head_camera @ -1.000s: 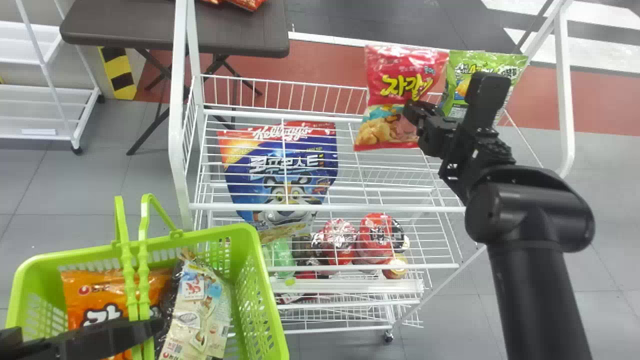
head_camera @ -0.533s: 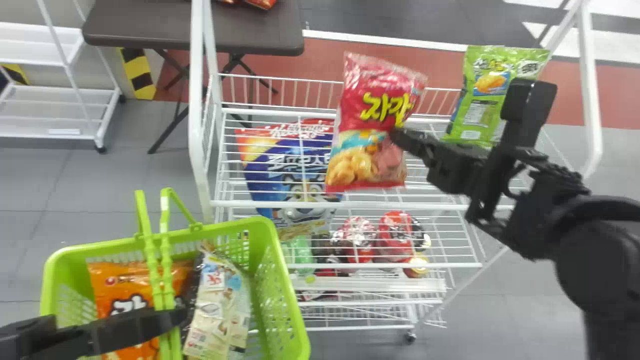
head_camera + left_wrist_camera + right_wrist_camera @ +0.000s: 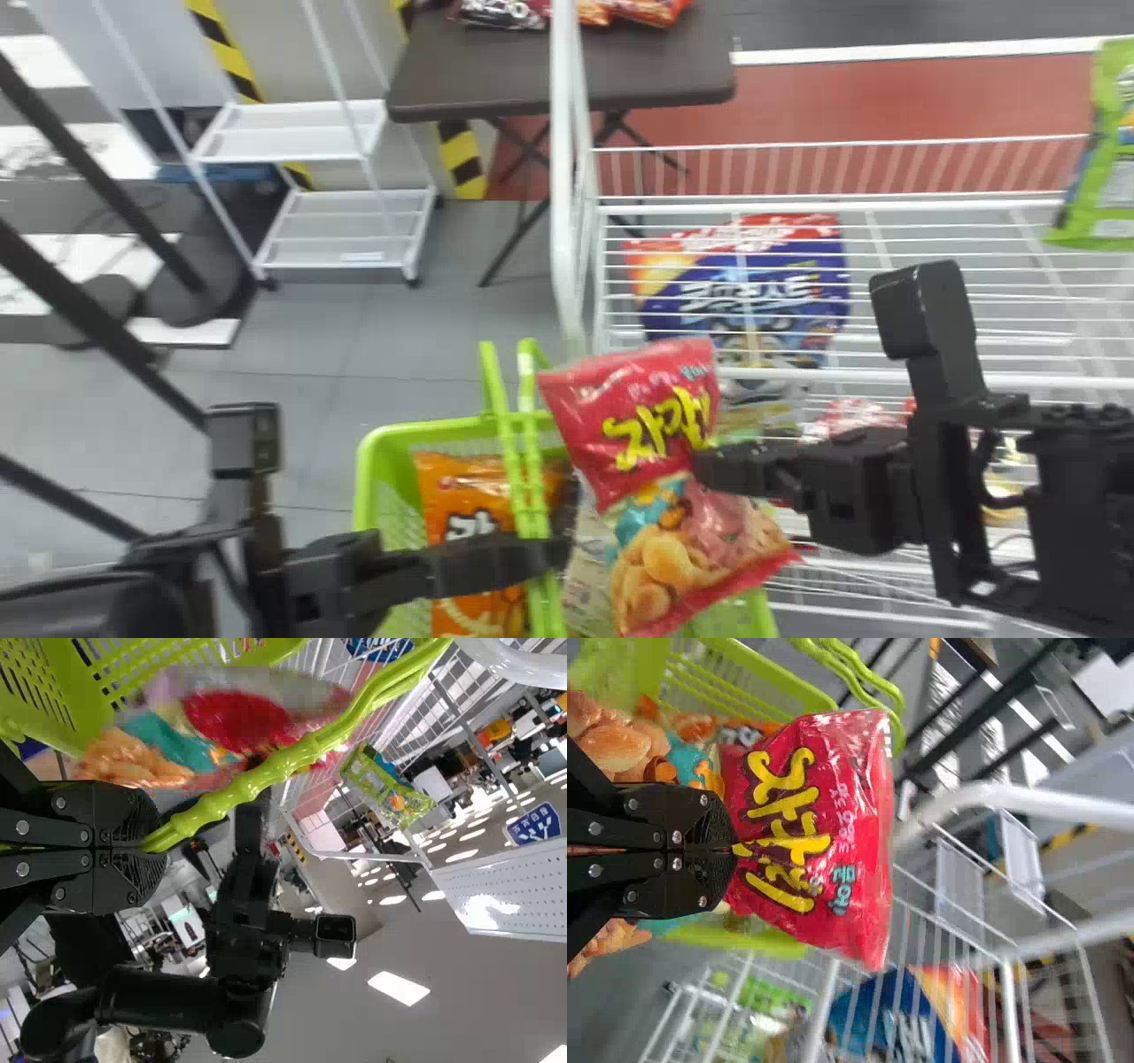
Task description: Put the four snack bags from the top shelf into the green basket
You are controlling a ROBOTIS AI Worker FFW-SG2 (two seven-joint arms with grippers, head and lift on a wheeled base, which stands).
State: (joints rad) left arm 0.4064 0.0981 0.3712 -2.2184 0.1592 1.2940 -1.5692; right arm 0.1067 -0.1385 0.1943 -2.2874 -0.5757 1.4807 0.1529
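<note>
Right gripper [image 3: 733,849] clamped on the middle of the red snack bag [image 3: 656,425], and over we come! In the last second I've swung it leftward off the rack, and now the green basket [image 3: 390,434] lies just beneath my grip. Orange bag [image 3: 461,509] and pale bag [image 3: 583,576] are already inside, so I make this number three; the green bag [image 3: 1114,173] is well off to the gripper's right. My right arm reaches in nearly level from the right, while the left gripper [image 3: 152,846] pinches the basket handles [image 3: 292,762].
</note>
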